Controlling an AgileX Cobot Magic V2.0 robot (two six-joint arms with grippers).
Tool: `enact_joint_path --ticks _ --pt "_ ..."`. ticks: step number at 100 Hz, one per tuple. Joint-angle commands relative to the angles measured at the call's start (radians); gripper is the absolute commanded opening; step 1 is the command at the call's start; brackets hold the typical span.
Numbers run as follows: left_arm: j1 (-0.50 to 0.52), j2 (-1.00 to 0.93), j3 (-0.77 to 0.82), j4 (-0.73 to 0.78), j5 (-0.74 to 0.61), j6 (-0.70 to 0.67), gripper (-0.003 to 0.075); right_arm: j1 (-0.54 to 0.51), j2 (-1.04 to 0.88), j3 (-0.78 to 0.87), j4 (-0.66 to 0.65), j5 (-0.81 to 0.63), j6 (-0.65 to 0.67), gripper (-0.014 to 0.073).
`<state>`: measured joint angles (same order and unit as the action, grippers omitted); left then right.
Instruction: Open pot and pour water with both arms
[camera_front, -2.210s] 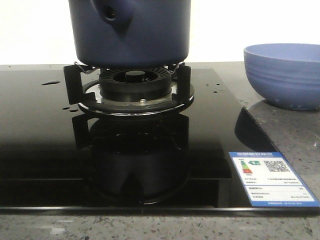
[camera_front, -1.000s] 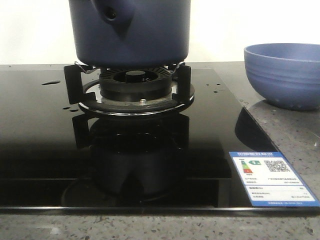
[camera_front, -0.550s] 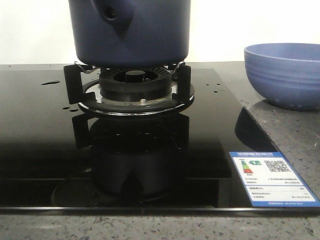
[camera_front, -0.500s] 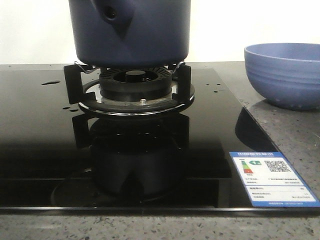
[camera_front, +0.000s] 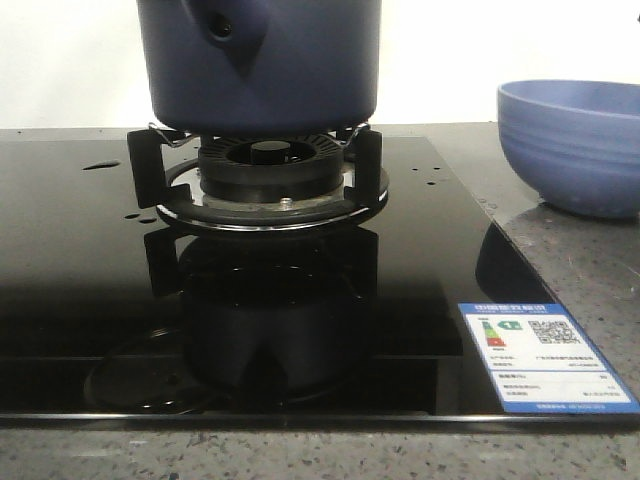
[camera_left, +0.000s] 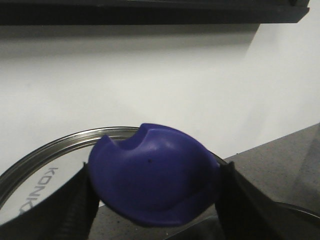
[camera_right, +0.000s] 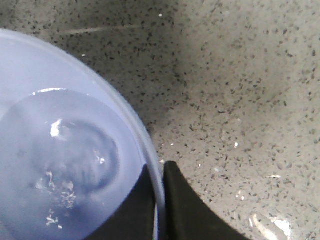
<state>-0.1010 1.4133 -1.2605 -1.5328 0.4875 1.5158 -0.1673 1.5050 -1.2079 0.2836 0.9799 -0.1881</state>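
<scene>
The dark navy pot (camera_front: 260, 60) stands on the burner (camera_front: 268, 165), its handle socket (camera_front: 222, 28) facing me; its top is cut off by the frame. My left gripper (camera_left: 156, 200) is shut on the blue knob (camera_left: 152, 175) of a glass lid with a steel rim (camera_left: 50, 145), held up in front of a white wall. My right gripper (camera_right: 159, 195) is shut on the rim of the light-blue bowl (camera_right: 60, 165), one finger inside and one outside. Glossy water (camera_right: 55, 130) glints on the bowl's bottom. Neither gripper shows in the front view.
The bowl (camera_front: 575, 145) is at the right over the speckled stone counter (camera_front: 590, 270). The black glass cooktop (camera_front: 80, 260) carries small drops (camera_front: 100, 166) at the left and an energy label (camera_front: 540, 355) at the front right corner.
The bowl has shifted a little to the right. A round reflection has appeared in the cooktop glass at the front left. The pot has not moved.
</scene>
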Motion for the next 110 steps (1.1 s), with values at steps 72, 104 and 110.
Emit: enact_joint_path --ticks 72,104,110 --pt "0.002 -0.045 -0.039 -0.069 -0.245 -0.001 0.0384 0.257 0.098 -0.698 0.133 0.14 -0.032 -0.0055" --pt "0.002 -0.045 -0.039 -0.069 -0.27 -0.001 0.0384 0.415 0.227 -0.842 0.133 -0.046 -0.043 -0.0055" --pt "0.002 -0.045 -0.039 -0.069 -0.27 -0.001 0.0384 0.429 0.235 -0.838 0.133 -0.096 -0.055 -0.0055"
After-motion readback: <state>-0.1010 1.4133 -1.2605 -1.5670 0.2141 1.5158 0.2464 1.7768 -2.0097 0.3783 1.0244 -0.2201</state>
